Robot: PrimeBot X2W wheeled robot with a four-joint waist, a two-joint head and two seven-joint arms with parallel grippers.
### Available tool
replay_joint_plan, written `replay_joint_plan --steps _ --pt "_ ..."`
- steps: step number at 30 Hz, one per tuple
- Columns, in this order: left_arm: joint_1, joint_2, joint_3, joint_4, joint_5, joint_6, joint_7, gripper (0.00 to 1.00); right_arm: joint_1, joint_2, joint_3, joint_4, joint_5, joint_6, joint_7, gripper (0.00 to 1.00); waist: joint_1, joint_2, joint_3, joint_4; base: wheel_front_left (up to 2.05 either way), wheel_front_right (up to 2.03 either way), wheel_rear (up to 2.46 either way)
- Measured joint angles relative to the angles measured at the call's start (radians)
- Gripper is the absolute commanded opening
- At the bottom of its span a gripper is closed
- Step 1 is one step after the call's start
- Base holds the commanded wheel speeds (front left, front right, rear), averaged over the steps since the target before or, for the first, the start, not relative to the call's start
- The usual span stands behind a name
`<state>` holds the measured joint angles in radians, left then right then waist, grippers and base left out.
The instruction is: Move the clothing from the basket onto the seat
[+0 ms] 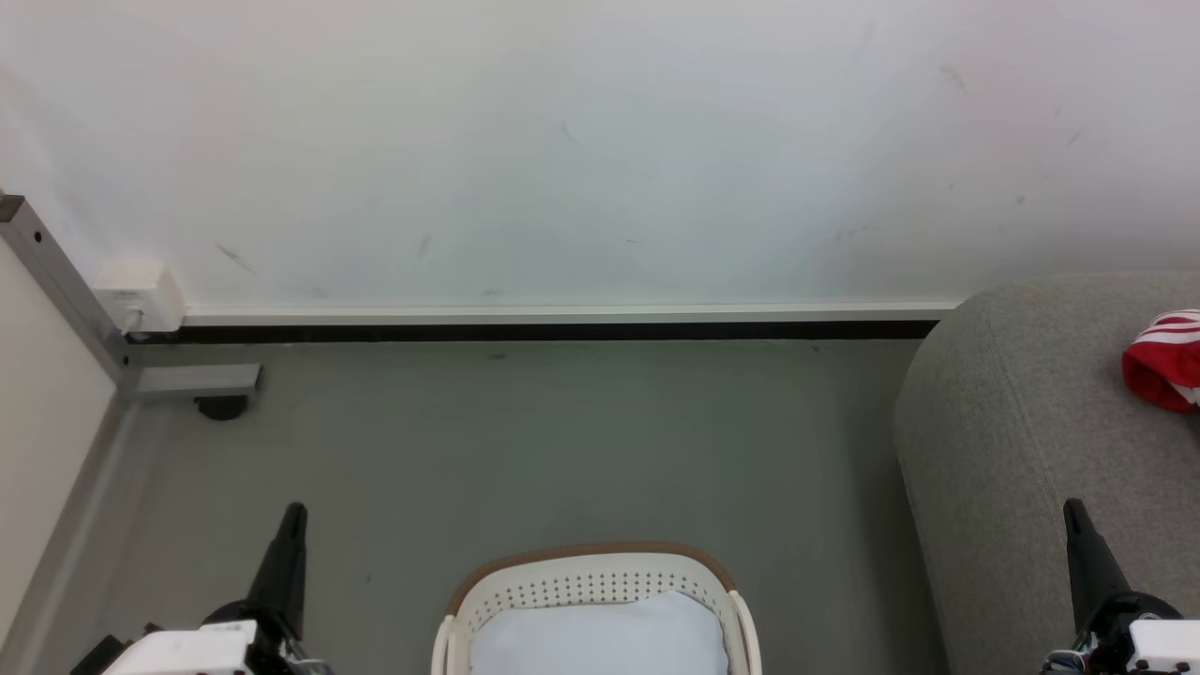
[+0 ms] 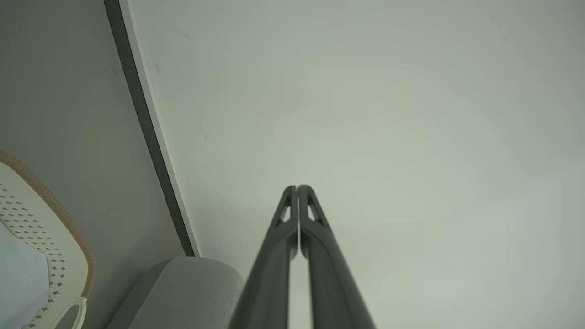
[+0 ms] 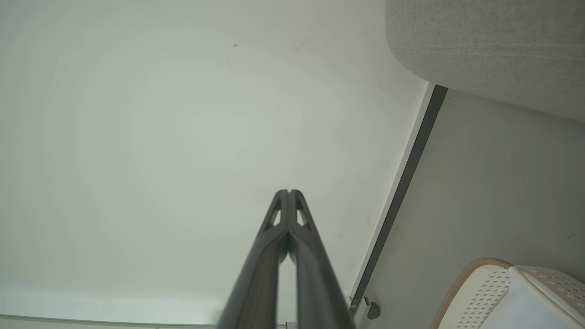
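well, clothing [image 1: 1165,361] on seat [image 1: 1012,422], beyond right fingers [image 1: 1086,562]

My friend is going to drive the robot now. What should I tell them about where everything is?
Left gripper: shut, holding nothing, pointing at the wall.
Right gripper: shut, holding nothing.
Red clothing: lying on the seat, at the right edge of the head view.
Basket: on the floor between the two grippers, with a pale bundle inside. No red shows in the part we can see.
Done: at least one red piece is on the seat.
Left: look down into the basket for more clothing, since its near part is cut off.
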<state>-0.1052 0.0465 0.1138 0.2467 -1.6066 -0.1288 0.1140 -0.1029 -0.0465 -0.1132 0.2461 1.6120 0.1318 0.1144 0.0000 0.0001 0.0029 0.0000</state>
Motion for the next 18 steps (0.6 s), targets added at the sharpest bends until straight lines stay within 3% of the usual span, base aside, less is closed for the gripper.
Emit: replay_joint_plan --steps 18 --pt "0.000 0.000 0.000 0.000 0.000 0.000 0.000 0.00 0.000 0.000 0.000 0.000 0.000 0.000 0.000 0.00 0.0000 0.0000 0.000 0.000 0.00 0.00 0.00"
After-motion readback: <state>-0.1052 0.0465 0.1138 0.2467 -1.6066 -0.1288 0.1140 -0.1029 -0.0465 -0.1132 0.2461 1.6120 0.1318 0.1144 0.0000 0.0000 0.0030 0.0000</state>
